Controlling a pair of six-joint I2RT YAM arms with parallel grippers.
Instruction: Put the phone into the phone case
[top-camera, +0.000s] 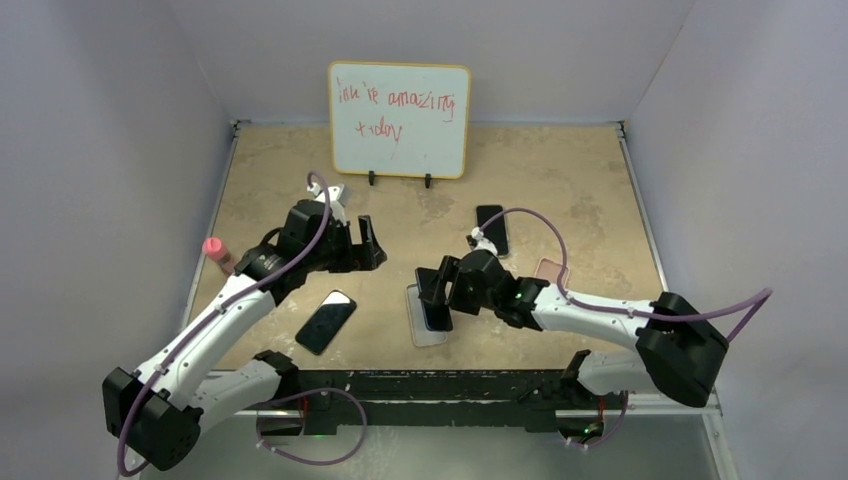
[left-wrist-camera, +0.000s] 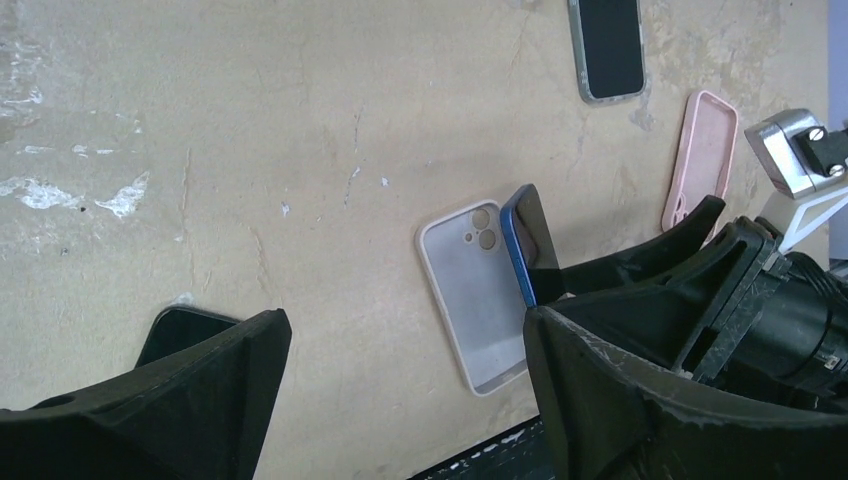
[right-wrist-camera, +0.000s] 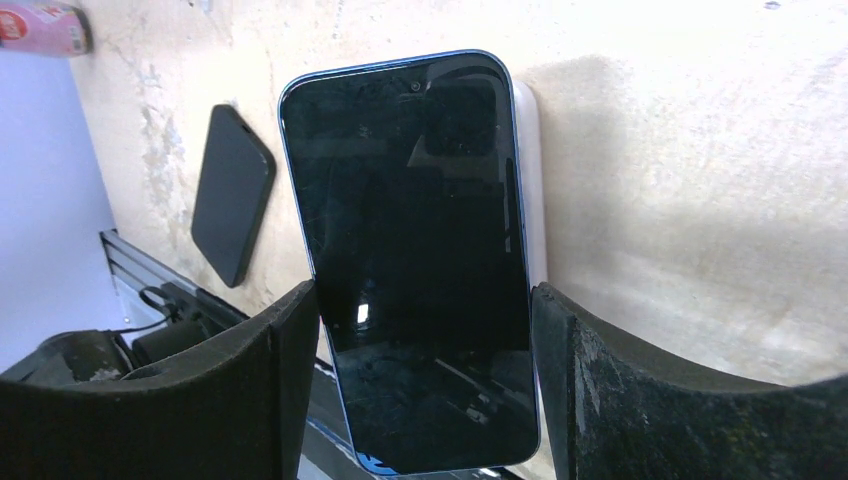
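The phone (right-wrist-camera: 420, 260) — a slim slab with a blue rim and glossy black glass, finely scratched — is clamped by its long edges between the matte black fingers of the right tool (right-wrist-camera: 425, 325). It is held tilted on edge, its lower long side set along one side of the case (left-wrist-camera: 470, 300); whether the two touch cannot be told. The case, a frosted, whitish rounded rectangle with round lens holes in one corner, is laid flat on the desk (left-wrist-camera: 250, 150), whose beige surface is mottled like stone and scuffed with pale flecks. The left tool (left-wrist-camera: 405, 330) is spread wide above the desk, nothing between its rough, wedge-shaped fingers. A black phone (top-camera: 326, 321) is seen lying flat by the left arm, well apart from the case. A pink case (left-wrist-camera: 700, 150) with soft rounded corners and a cased phone (left-wrist-camera: 610, 45), grey-rimmed, lie farther off. A yellow-framed whiteboard (top-camera: 400, 120) is propped at the back.
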